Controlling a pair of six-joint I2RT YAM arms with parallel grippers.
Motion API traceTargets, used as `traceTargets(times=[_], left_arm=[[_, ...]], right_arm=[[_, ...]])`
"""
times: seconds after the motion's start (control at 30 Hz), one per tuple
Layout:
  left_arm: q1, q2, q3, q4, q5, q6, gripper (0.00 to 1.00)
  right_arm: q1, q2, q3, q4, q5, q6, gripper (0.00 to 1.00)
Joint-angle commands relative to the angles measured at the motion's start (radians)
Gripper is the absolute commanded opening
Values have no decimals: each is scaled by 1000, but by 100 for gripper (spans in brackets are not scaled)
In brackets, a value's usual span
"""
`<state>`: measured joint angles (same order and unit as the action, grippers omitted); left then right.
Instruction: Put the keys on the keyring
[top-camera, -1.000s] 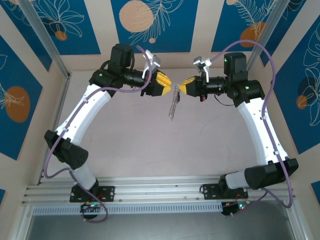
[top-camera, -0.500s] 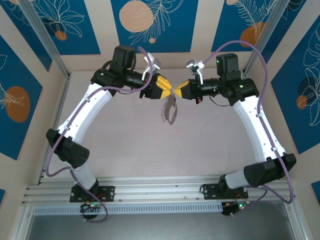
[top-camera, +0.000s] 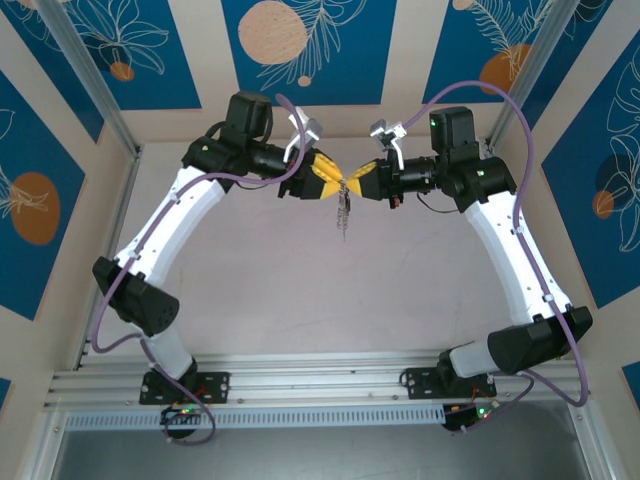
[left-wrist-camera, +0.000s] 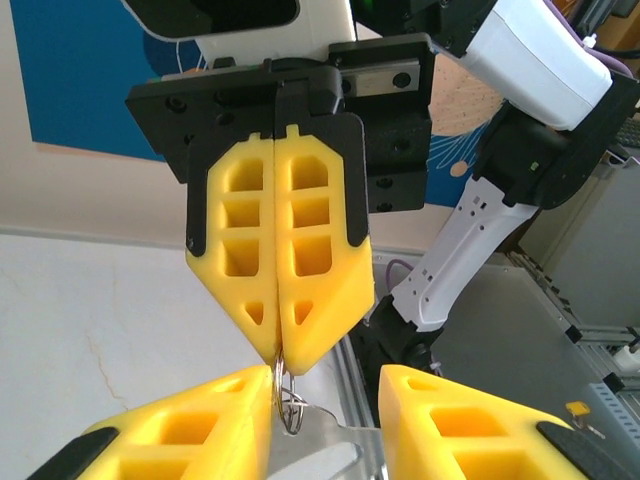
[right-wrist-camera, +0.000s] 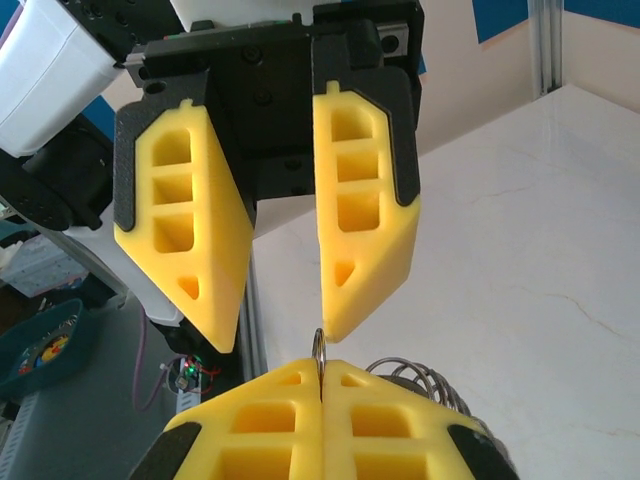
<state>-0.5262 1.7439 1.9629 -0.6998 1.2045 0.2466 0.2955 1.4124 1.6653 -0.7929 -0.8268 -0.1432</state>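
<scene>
Above the far middle of the pale table (top-camera: 250, 290), 2 yellow grippers meet tip to tip. The right gripper (right-wrist-camera: 320, 372) is pressed together on the keyring (top-camera: 343, 212), which dangles below. The left gripper (left-wrist-camera: 325, 388) has its fingers apart, flanking that pinched ring.

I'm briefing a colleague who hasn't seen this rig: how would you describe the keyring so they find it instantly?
Above the pale table, two arms meet tip to tip. The keyring dangles from the right gripper there: thin, silvery metal, unlike the chunky yellow fingers.
</scene>
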Motion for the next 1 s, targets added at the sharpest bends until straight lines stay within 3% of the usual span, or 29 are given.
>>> traceTargets(times=[0.0,0.5,0.77,0.87,0.97], left_arm=[[5,17,25,-34,33,33,32],[-8,28,27,14,41,-3,29],[-14,34,28,24,44,-13,13],[-18,36,28,37,40,-24,0],[-22,36,26,52,26,-37,0]], right_arm=[[8,0,31,14,-19,6,0],[22,5,24,30,-24,14,0],[27,6,25,29,-26,16,0],[31,7,26,30,-25,15,0],[30,3,26,46,-14,31,0]])
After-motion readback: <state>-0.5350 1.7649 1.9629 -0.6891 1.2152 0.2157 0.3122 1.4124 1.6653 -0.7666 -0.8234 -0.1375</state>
